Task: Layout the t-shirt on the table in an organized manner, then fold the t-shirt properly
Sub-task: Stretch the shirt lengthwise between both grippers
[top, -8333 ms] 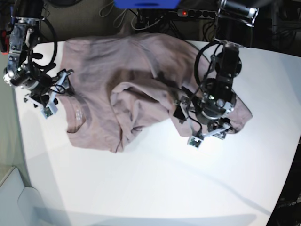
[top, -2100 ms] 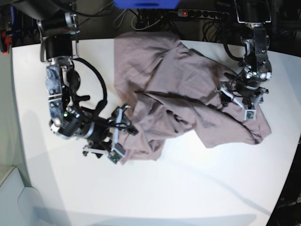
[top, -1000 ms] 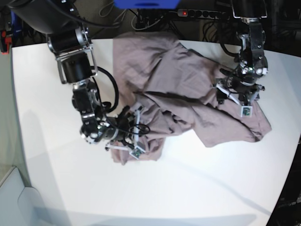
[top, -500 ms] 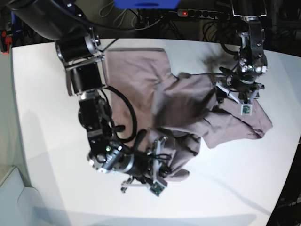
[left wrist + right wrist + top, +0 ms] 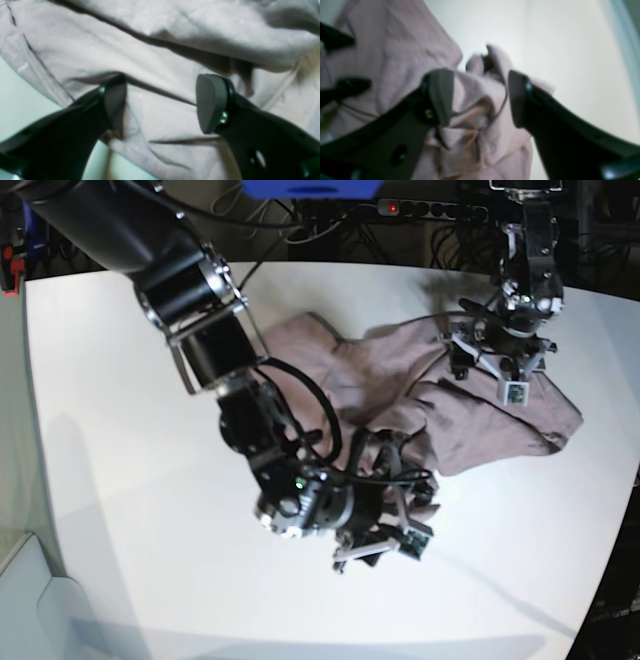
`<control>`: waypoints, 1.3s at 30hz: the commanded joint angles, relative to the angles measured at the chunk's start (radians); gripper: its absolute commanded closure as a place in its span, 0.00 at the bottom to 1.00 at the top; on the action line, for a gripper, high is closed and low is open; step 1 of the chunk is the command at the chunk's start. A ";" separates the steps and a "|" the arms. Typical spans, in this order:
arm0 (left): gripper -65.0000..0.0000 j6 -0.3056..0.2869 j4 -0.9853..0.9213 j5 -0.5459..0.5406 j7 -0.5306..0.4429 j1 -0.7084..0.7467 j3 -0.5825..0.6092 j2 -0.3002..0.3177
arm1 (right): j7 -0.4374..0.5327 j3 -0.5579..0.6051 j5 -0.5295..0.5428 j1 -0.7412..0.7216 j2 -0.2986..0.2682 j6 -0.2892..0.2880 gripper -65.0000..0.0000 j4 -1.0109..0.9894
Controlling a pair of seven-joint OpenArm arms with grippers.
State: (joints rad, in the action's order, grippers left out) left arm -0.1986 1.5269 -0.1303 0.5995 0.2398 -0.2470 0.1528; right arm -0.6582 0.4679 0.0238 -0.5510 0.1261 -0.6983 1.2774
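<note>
Base view: right tool (image 5: 385, 530) just dragged t-shirt (image 5: 470, 420) corner across the tabletop (image 5: 120, 510) — now spread, seemingly released; left tool (image 5: 495, 370) spread over cloth — layout unfinished.

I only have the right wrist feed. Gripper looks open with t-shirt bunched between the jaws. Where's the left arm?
Observer: The left gripper is over the t-shirt near the far side of the table.
Operator: Left open or shut?
Observer: Open; the left wrist view shows cloth below the jaws, nothing pinched.
Operator: Shirt laid flat?
Observer: No. In the base view it lies crumpled between the right gripper and the left one.
</note>
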 commanded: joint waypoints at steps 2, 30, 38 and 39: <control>0.34 -0.005 -0.013 0.017 0.098 0.017 0.002 0.003 | 0.019 -0.057 0.005 0.030 -0.041 0.000 0.36 0.141; 0.34 -0.008 0.125 -0.208 0.228 -0.153 -0.162 0.000 | 0.028 -0.384 0.005 0.444 -0.167 0.000 1.00 0.029; 0.34 -0.008 -0.329 -0.208 0.073 -0.259 -0.163 0.112 | 0.104 -0.392 0.005 0.464 -0.248 0.000 1.00 -0.069; 0.34 -0.008 -0.371 -0.208 0.038 -0.259 -0.163 0.127 | 0.113 -0.392 0.005 0.469 -0.262 0.000 1.00 -0.069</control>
State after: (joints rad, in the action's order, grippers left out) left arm -0.2234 1.1698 -0.3565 0.5632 -0.0338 -0.4107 0.2764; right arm -0.4370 0.0795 0.1146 -0.0895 -0.1154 -0.7143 1.2167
